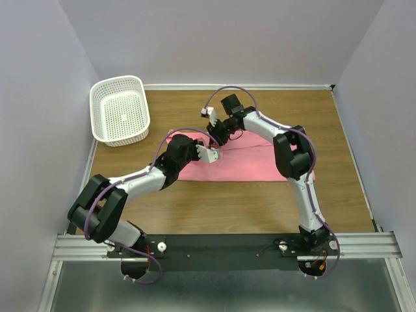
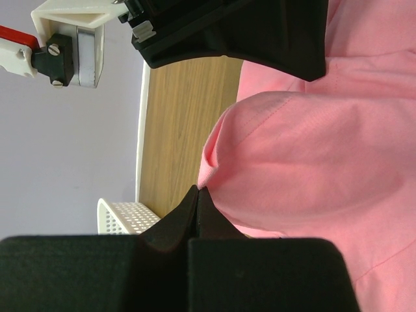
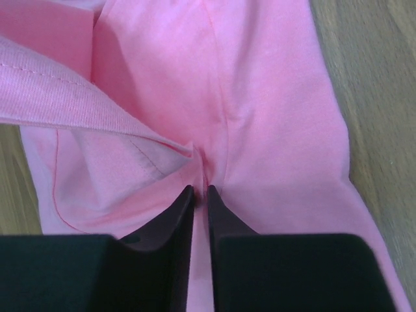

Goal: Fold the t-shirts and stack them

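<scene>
1. Overhead, the t-shirt (image 1: 253, 162) lies spread across the middle of the table (image 1: 227, 201). The left gripper (image 1: 209, 154) and right gripper (image 1: 218, 136) sit close together over its far-left part. To fold well, I judge both should lift evenly, carry the edge over to the right and lay it down flat, keeping the cloth taut between them so no crease forms.
2. Also overhead, the white basket (image 1: 123, 116) stands at the far left corner, well apart from the shirt. It holds nothing that I can see.
3. From the left wrist, the jaws are fully together, tips meeting right at the edge of a raised pink fold. They appear to pinch that hem. A thin grip like this could slip, so a slow lift seems wise. A corner of the basket shows beyond, with no contents visible.
4. From the right wrist, the jaws stand a narrow slit apart, with a pucker of pink cloth caught at the tips. Wrinkles run in towards the pinch.
</scene>
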Robot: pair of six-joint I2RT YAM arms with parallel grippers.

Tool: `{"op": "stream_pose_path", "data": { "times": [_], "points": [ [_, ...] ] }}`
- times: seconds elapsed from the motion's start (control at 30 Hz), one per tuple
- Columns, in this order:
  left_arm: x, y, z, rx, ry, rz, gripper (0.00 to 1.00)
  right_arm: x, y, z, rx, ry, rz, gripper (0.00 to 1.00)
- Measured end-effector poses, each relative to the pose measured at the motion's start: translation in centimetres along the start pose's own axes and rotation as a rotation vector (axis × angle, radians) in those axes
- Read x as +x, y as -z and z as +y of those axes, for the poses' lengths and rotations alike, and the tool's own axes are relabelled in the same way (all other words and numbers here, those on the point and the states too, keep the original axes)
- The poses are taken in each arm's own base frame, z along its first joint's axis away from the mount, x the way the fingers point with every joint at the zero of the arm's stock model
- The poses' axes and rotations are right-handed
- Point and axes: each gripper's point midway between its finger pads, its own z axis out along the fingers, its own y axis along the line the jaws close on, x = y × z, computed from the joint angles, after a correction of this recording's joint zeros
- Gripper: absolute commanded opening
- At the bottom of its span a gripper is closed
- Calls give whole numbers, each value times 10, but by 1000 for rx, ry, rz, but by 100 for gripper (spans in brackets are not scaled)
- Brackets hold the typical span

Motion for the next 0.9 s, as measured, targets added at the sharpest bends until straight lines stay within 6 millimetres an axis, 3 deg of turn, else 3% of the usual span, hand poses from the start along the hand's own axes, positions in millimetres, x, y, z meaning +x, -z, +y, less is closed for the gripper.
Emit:
{"op": "stream_pose_path", "data": {
  "times": [0.17,0.63,0.77,0.87,0.9],
  "points": [
    [0,0,0,0,0,0,0,-1,1,0,3,1,-1,1],
    [1,0,0,0,1,2,0,-20,17,5,21,29,-32,1],
    [1,0,0,0,1,2,0,-24,24,6,28,37,-42,15],
    [1,0,0,0,2,2,0,-24,25,6,29,36,-43,16],
    [1,0,0,0,3,2,0,-24,25,6,29,34,-42,12]
  ]
}}
